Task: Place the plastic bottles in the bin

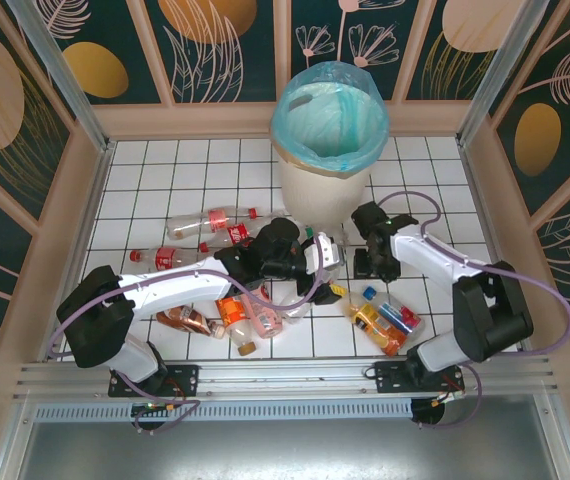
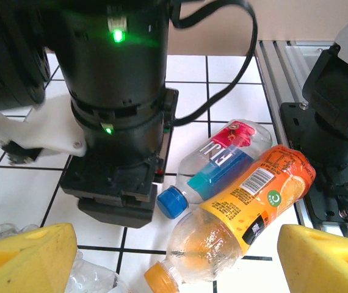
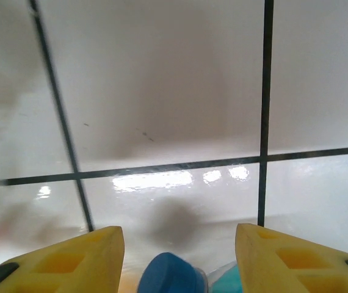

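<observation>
Straddling the blue-capped bottle (image 3: 165, 274) at bottom centre with right claw (image 3: 179, 235) part-open, not touching: advance past cap, pinch neck squarely. Leave left claw (image 2: 174, 247) wide, clear.

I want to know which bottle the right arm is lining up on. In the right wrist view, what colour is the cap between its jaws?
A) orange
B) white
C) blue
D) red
C: the right wrist view shows a blue cap low between the two yellow jaws, which stand apart on either side of it without touching it.
</observation>
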You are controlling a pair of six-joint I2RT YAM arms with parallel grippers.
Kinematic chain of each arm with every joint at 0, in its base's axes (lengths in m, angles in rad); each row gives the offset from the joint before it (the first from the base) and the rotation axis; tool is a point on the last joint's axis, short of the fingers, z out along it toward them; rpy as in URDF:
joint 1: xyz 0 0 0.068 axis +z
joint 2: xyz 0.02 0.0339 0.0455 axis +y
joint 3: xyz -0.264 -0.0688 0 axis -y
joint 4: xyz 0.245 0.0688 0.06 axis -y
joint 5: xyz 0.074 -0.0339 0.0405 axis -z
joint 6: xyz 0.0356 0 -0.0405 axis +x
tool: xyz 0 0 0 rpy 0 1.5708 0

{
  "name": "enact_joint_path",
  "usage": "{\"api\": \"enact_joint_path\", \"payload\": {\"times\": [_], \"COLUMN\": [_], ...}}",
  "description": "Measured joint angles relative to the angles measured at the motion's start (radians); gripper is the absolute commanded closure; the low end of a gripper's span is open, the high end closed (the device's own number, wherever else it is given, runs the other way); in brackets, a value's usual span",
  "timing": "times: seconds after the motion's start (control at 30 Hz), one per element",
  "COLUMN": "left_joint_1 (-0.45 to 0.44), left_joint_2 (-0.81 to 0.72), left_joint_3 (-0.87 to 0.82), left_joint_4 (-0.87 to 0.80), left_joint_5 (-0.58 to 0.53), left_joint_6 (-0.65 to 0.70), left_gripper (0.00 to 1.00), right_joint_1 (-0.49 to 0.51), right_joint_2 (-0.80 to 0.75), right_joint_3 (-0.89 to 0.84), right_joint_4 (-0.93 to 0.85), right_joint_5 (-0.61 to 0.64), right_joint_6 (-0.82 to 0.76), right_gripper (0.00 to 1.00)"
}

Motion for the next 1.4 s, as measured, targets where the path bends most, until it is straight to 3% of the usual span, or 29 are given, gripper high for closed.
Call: {"api": "enact_joint_path", "payload": {"times": [0.23,0.37,0.7,1.1,1.4], "left_joint_1": [-0.005,-0.005,-0.005,-0.005,-0.005], "left_joint_2": [0.0,-0.005,-0.087,-0.304,-0.319], "left_joint_3": [0.0,0.0,-0.053,-0.151,-0.159], "left_joint_4": [0.0,-0.005,-0.007,0.037,0.055], "left_joint_5": [0.0,-0.012,-0.019,-0.118,-0.166], "left_joint_6": [0.0,0.003,0.055,0.155,0.177], "left_gripper": [0.15,0.15,0.15,0.14,0.13], "right_joint_1": [0.048,0.131,0.22,0.258,0.259], "right_joint_2": [-0.1,-0.098,-0.016,0.053,0.108], "right_joint_3": [0.021,0.021,0.02,0.02,0.02], "right_joint_4": [0.012,0.023,0.037,0.037,0.037], "right_joint_5": [-0.1,-0.141,-0.16,-0.167,-0.16], "right_joint_6": [-0.048,-0.06,-0.076,-0.076,-0.076], "right_gripper": [0.46,0.46,0.44,0.46,0.46]}}
